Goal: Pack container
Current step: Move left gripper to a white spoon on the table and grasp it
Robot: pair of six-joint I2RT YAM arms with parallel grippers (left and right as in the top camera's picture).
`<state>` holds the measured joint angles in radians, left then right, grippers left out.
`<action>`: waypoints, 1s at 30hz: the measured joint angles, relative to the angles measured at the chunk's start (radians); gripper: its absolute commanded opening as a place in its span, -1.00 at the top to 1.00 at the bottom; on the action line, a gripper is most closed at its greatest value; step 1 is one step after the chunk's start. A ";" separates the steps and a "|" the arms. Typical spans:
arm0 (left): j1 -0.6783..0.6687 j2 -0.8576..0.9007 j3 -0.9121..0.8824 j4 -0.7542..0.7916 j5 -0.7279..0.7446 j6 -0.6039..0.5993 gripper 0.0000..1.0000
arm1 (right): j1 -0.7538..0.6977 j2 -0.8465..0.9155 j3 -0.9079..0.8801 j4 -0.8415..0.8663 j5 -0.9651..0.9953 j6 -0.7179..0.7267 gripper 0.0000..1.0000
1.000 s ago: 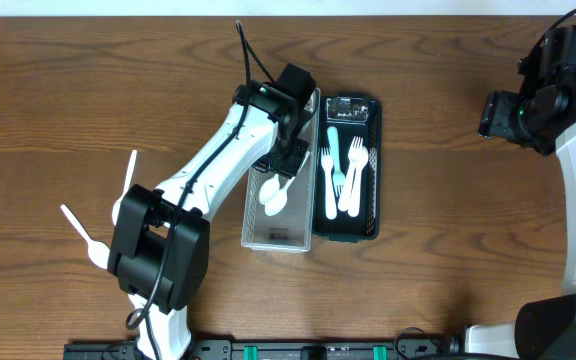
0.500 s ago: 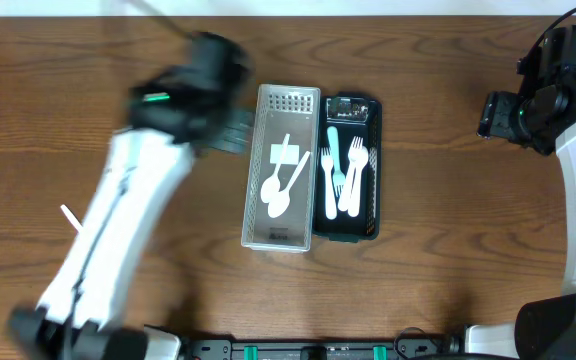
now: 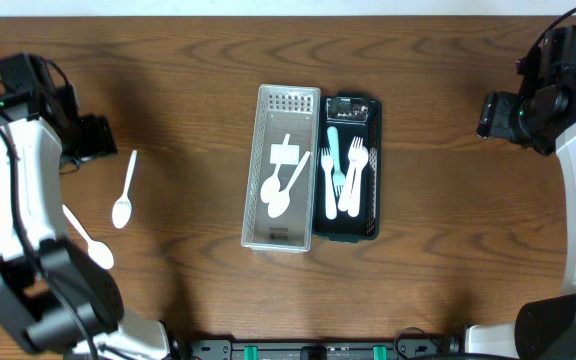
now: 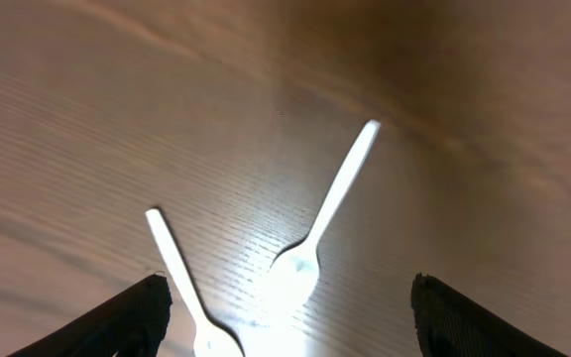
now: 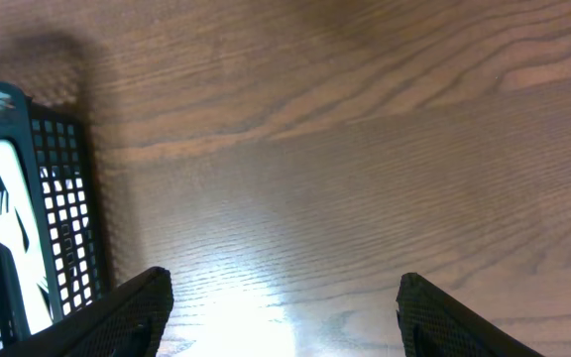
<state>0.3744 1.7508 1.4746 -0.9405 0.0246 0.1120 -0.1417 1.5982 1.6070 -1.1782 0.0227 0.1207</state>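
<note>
Overhead view, near edge first: I see one white spoon (image 3: 89, 241) by the left edge. A second spoon (image 3: 123, 190) lies just beyond it. Both rest loose on the wooden worktop (image 3: 448, 260). At mid-worktop, the clear container (image 3: 278, 236) holds two packed spoons (image 3: 280, 192). A black tray (image 3: 375, 180) with white and teal cutlery (image 3: 343, 175) sits against the container's right side. Farther back, the left gripper (image 4: 287, 297) hangs over the loose spoons, jaws spread and empty. The right gripper (image 3: 490, 115) sits towards the far right corner, jaws likewise spread and empty.
</note>
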 measured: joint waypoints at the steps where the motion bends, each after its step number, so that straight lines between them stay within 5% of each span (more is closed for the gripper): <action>1: 0.005 0.018 -0.010 0.008 0.003 0.002 -0.60 | 0.000 0.000 0.000 0.000 0.000 0.000 -0.51; 17: 0.010 0.287 -0.064 0.100 0.048 0.024 -0.60 | 0.000 0.000 0.000 0.011 0.000 0.000 -0.52; 30: 0.009 0.320 -0.066 0.100 0.047 0.024 -0.60 | 0.000 0.000 0.000 0.015 0.000 0.000 -0.53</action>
<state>0.3836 2.0712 1.4090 -0.8402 0.0719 0.1356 -0.1417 1.5982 1.6070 -1.1629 0.0227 0.1207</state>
